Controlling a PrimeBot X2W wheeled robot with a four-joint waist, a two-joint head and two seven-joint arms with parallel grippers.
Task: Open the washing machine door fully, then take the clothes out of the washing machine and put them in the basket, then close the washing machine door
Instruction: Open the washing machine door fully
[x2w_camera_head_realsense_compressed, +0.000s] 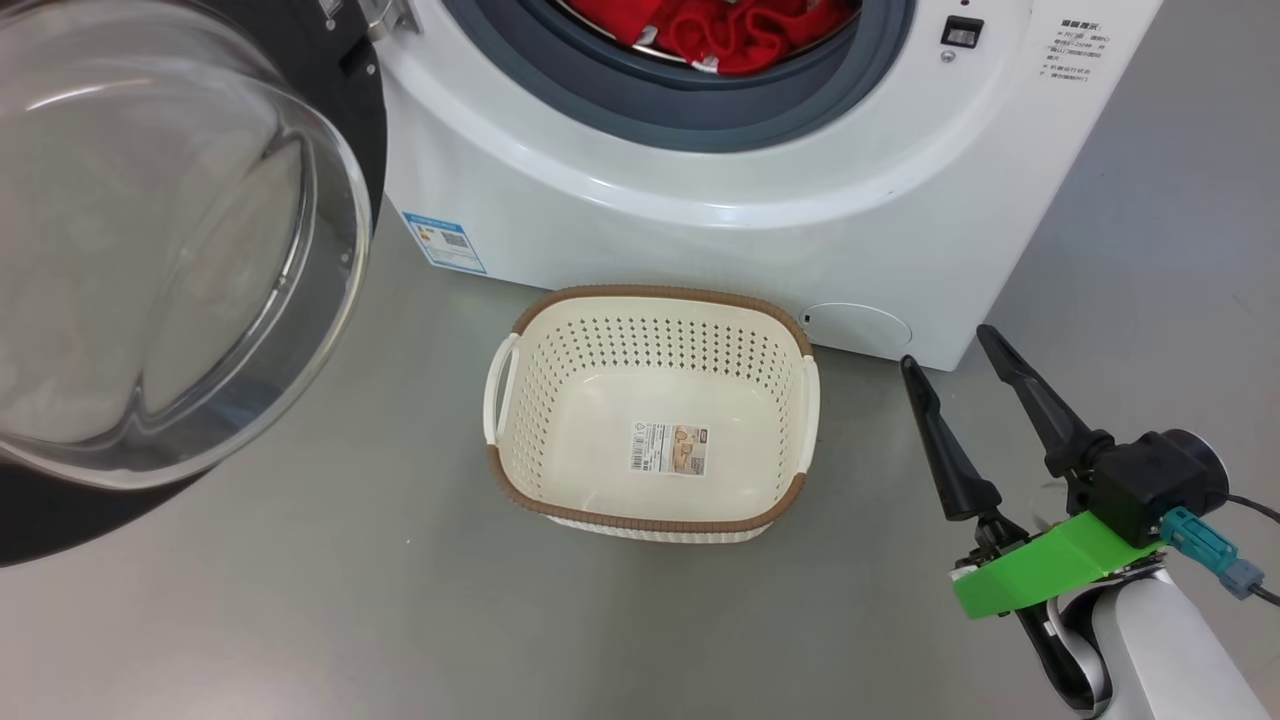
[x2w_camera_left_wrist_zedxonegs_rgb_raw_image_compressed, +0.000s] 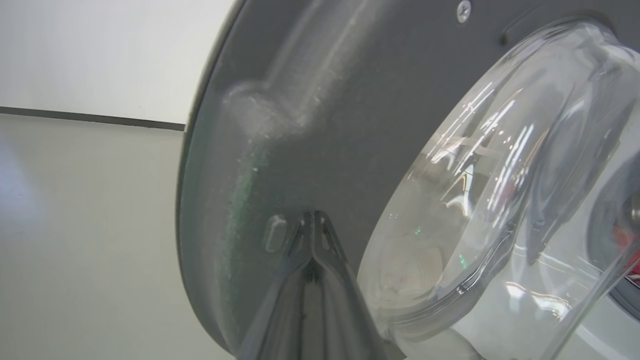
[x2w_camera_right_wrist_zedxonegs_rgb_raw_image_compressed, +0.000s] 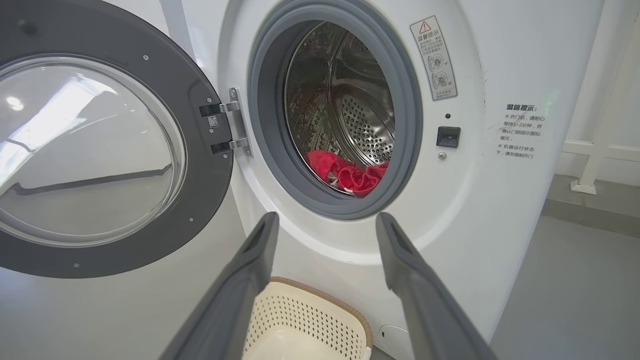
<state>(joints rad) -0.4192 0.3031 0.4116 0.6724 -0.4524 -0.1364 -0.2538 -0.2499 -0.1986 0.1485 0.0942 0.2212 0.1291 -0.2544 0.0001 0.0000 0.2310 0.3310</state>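
The washing machine (x2w_camera_head_realsense_compressed: 700, 200) stands with its round black door (x2w_camera_head_realsense_compressed: 170, 250) swung out to the left, glass bowl facing me. Red clothes (x2w_camera_head_realsense_compressed: 730, 30) lie at the bottom of the steel drum, also visible as clothes (x2w_camera_right_wrist_zedxonegs_rgb_raw_image_compressed: 350, 175) in the right wrist view. The cream basket (x2w_camera_head_realsense_compressed: 655, 293) sits on the floor in front of the machine with nothing in it but its label. My right gripper (x2w_camera_head_realsense_compressed: 947, 348) is open and holds nothing, to the right of the basket and pointing at the machine. My left gripper (x2w_camera_left_wrist_zedxonegs_rgb_raw_image_compressed: 312, 216) is shut, tips against the door's (x2w_camera_left_wrist_zedxonegs_rgb_raw_image_compressed: 325, 100) dark inner frame beside the glass.
Grey floor (x2w_camera_head_realsense_compressed: 300, 620) spreads around the basket and to the machine's right. A white wall with a dark baseboard (x2w_camera_left_wrist_zedxonegs_rgb_raw_image_compressed: 90, 117) lies behind the door. A white pipe frame (x2w_camera_right_wrist_zedxonegs_rgb_raw_image_compressed: 595, 150) stands to the right of the machine.
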